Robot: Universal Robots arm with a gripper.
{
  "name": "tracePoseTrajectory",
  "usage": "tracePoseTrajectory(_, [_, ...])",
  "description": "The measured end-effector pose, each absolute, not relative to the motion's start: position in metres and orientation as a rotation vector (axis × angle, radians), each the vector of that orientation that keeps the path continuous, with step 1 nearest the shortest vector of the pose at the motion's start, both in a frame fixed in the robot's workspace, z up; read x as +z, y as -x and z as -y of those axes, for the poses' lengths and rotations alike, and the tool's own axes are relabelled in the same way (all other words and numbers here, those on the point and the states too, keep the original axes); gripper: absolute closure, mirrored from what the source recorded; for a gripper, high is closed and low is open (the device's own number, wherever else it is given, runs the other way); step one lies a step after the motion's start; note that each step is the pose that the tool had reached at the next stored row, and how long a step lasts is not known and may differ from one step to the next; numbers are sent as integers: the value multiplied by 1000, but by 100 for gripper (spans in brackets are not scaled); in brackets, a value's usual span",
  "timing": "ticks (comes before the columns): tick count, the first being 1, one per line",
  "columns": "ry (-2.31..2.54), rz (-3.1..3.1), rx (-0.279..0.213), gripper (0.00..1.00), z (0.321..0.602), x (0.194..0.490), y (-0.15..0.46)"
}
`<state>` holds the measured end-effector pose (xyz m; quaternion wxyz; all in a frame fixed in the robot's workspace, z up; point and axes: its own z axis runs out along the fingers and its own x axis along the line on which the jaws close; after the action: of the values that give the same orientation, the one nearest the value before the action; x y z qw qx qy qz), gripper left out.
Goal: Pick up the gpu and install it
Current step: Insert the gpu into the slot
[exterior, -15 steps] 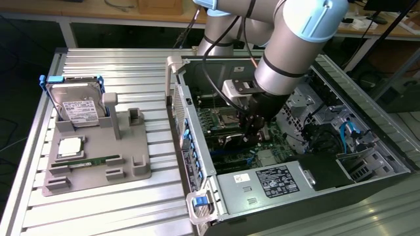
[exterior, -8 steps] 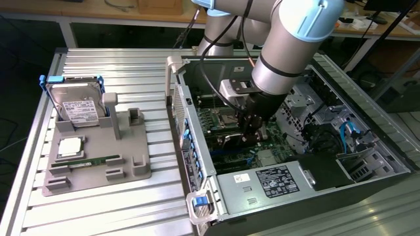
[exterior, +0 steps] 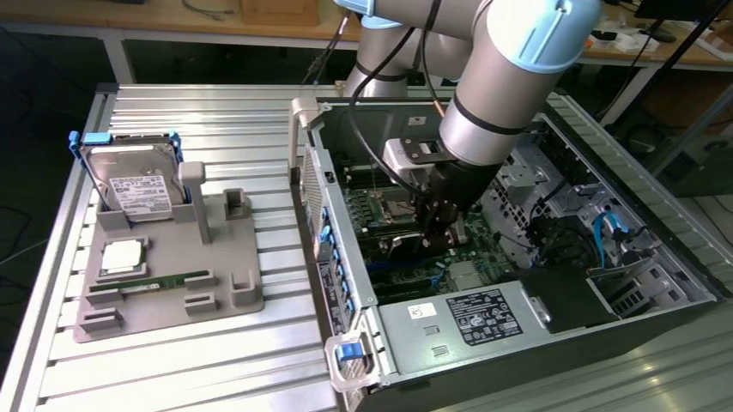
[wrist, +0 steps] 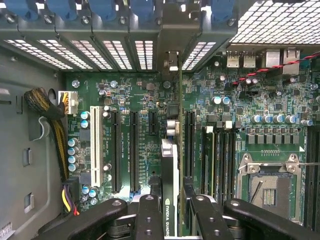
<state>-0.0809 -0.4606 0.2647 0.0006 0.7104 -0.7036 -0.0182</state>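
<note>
Since the exterior view has the gripper (exterior: 442, 221) down inside the open computer case (exterior: 343, 283), just above the motherboard (exterior: 384, 215), you are, by my judgement, in the install step with the pick-up done. On the tabletop (exterior: 172, 369), at the exterior view's left, the grey holder (exterior: 172, 283) carries the hard drive (exterior: 136, 184). In the wrist view the gripper's jaws are drawn narrow onto the gpu (wrist: 170, 170) and hold it edge-on. It is a thin dark card with a pale strip lettered NVIDIA QUADRO, running toward the vented rear slot covers (wrist: 100, 55). It stands over the board between the long black slots (wrist: 134, 150); whether its lower edge touches a slot, you cannot tell. Seating calls for that edge square over its slot and the far end lined up with the rear opening.
</note>
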Motion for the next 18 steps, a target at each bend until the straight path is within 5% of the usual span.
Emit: tracePoseTrajectory(18, [-2222, 2202, -75, 73, 461, 265, 82])
